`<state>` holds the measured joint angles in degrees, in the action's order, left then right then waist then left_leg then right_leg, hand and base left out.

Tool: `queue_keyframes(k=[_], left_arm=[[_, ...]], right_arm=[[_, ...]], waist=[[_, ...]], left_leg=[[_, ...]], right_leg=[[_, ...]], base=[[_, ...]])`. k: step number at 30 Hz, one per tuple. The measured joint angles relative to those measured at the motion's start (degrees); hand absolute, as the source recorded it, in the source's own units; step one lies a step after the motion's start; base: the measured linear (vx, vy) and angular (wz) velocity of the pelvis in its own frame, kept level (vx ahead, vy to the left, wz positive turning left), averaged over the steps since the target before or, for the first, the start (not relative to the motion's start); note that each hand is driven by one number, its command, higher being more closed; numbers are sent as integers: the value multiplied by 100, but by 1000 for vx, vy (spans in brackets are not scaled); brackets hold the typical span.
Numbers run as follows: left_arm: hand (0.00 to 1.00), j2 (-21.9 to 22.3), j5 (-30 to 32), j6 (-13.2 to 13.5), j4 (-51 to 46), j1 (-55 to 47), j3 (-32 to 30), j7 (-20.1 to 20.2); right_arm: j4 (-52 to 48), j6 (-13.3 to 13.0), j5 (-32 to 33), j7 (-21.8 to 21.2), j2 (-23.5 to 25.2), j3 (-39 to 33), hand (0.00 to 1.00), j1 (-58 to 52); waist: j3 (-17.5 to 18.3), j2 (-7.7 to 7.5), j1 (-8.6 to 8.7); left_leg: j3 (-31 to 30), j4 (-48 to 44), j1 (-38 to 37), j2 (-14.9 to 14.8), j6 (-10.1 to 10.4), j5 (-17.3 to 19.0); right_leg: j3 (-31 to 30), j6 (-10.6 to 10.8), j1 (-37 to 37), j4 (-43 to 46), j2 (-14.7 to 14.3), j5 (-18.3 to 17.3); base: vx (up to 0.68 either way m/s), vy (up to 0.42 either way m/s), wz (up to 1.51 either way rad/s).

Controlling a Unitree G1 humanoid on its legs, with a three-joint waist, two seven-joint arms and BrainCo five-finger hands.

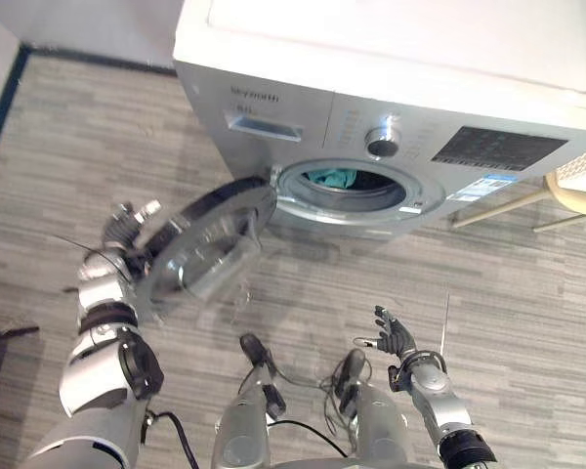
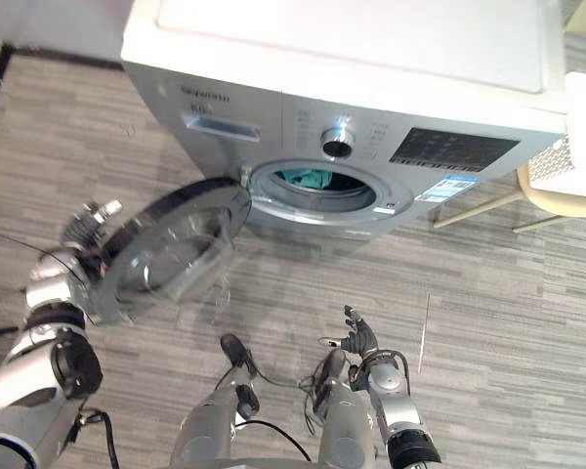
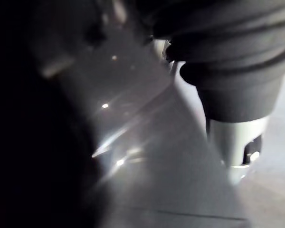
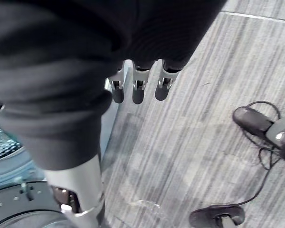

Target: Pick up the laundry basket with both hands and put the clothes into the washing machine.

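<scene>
The right hand [image 1: 397, 337] hangs low over the grey plank floor [image 1: 527, 293], its fingers [image 4: 138, 90] straight, slightly apart and holding nothing. To the left, the left hand [image 1: 127, 227] sits at the outer edge of the open round door [image 1: 210, 249], on its far side from the drum; whether its fingers are curled on the rim or merely resting against it cannot be told. Beyond, the silver washer [image 1: 391, 88] stands with its porthole uncovered, and teal clothes [image 1: 332, 178] lie inside the drum. At the far right, what looks like the white perforated basket [image 1: 584, 168] rests on a pale chair [image 1: 576, 202], well apart from both hands.

By this evidence the loading appears done: the clothes are in the machine and the basket is set aside. What seems left is to swing the door shut, a job that would fall to the left hand. Nothing shows any garment on the floor.
</scene>
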<state>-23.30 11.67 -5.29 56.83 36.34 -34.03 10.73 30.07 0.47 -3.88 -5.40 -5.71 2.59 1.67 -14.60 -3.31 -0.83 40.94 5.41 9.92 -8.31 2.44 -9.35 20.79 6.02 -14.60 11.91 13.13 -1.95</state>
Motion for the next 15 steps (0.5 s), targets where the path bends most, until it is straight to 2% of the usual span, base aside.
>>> queue_keyframes(k=[2, 6, 9, 11, 13, 15], left_arm=[[0, 183, 263, -60, 83, -541, 204, 22], [0, 506, 529, -115, 625, -1261, 866, 3], [0, 635, 506, -114, 672, -1302, 1420, -119], [0, 689, 476, -97, 677, -1250, 1847, -335], [0, 637, 474, -161, 709, -1192, 2022, -594], [0, 569, 504, -207, 738, -1168, 2433, -790]], right_arm=[[14, -22, -129, -103, 40, 70, 0, -99], [991, -33, -493, -290, 75, 70, 0, -91], [1621, -8, -612, -346, 14, 70, 0, -60], [1961, -5, -656, -345, -51, 65, 0, 15], [2247, -9, -684, -341, -118, 27, 0, 35], [2608, 0, -761, -341, -211, -44, 0, 93]], waist=[[324, 85, 2], [846, 211, 78], [937, 297, 190], [980, 358, 366], [1024, 418, 474], [1043, 513, 479]], left_leg=[[199, -1, -301, -81, 55, 195], [528, -1, -875, -72, 136, 290], [673, -1, -1065, -72, 188, 326], [808, -1, -1169, -85, 194, 330], [838, 0, -1172, -100, 206, 338], [852, 0, -1150, -109, 245, 366]], right_leg=[[-123, 2, 195, -102, -117, -1], [-669, 5, 458, -216, -228, -4], [-998, -32, 523, -197, -310, 28], [-1185, -75, 485, -160, -351, 102], [-1350, -59, 405, -241, -407, 236], [-1452, -50, 329, -406, -433, 457]], base=[[160, -92, -56], [124, -91, -53], [92, -111, -43], [29, -57, -41], [19, -91, -37], [17, -61, -33]])
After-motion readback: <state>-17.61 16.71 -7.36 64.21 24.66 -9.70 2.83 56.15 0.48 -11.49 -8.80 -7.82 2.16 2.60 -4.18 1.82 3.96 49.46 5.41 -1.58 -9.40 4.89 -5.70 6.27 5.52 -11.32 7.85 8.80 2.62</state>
